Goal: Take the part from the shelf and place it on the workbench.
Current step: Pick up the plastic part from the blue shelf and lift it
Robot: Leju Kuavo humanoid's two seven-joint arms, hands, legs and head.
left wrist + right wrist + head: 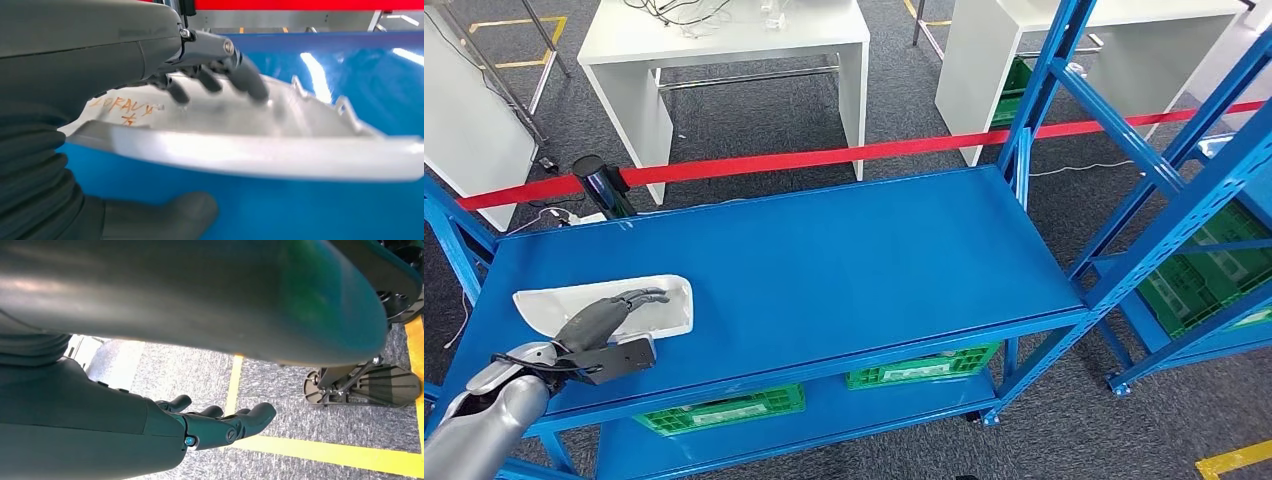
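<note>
The blue shelf (844, 250) carries the white part (659, 300) on its top level, near the front left corner. Green crates (724, 408) sit on the level below. The left hand (604, 318) reaches over the part, fingers (245, 75) on its inner face and thumb under its rim; it does not seem to grasp it yet, though blur obscures contact. The right hand (210, 425) hangs loosely extended, empty, above grey floor (300, 425).
</note>
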